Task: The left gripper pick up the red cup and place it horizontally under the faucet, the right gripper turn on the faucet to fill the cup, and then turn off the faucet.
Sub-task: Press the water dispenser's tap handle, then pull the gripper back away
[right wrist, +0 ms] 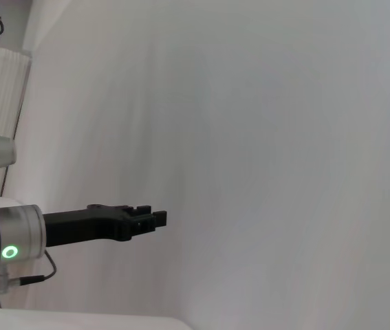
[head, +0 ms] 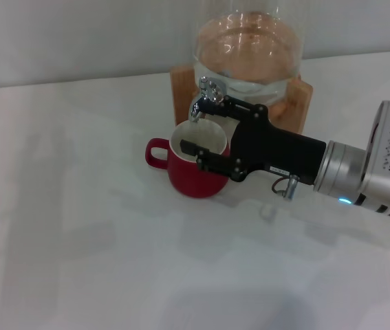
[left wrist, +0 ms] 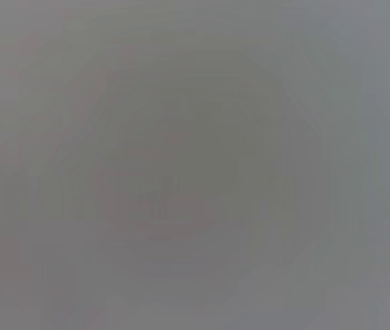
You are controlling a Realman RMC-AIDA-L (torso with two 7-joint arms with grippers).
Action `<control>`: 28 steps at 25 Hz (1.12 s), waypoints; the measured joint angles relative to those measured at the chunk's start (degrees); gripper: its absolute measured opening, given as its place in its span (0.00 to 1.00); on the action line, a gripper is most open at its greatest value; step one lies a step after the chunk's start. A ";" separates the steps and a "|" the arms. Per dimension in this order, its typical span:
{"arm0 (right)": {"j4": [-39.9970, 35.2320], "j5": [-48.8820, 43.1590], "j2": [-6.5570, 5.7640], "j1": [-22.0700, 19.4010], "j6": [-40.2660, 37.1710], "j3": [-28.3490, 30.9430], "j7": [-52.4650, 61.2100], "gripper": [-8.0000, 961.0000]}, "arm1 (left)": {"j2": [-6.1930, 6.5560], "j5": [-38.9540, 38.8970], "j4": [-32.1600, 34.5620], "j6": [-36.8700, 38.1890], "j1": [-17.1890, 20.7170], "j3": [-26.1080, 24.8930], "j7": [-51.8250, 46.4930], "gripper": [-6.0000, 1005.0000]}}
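The red cup (head: 193, 177) stands upright on the white table, handle pointing left, its white inside showing. The chrome faucet (head: 203, 96) of the glass dispenser jar (head: 246, 51) hangs right over the cup's far rim. My right gripper (head: 199, 124) reaches in from the right and is open. Its upper finger lies against the faucet's handle and its lower finger is over the cup's mouth. My left gripper (right wrist: 155, 218) is out of the head view. It shows only in the right wrist view, held out in the air, away from the cup.
The jar holds water and sits on a wooden stand (head: 181, 86) at the back of the white table (head: 78, 227). The left wrist view shows only plain grey. A faint reflection of the right arm shows on the table under it.
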 joint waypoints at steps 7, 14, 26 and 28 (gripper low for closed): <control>0.25 0.95 0.00 -0.47 -0.08 0.48 -0.90 0.73 | 0.00 0.00 0.00 -0.10 0.02 0.01 0.00 0.43; 0.50 1.27 0.00 -0.70 -0.10 0.73 -1.03 0.73 | 0.00 0.00 0.00 -0.10 0.02 0.01 0.00 0.43; 0.72 1.92 -0.09 -2.04 -0.09 2.10 -1.81 0.73 | 0.07 0.00 0.00 -0.10 0.10 0.01 0.00 0.43; 0.70 1.93 -0.10 -2.22 -0.09 2.19 -1.81 0.73 | 0.08 0.00 0.00 -0.10 0.11 0.00 0.00 0.43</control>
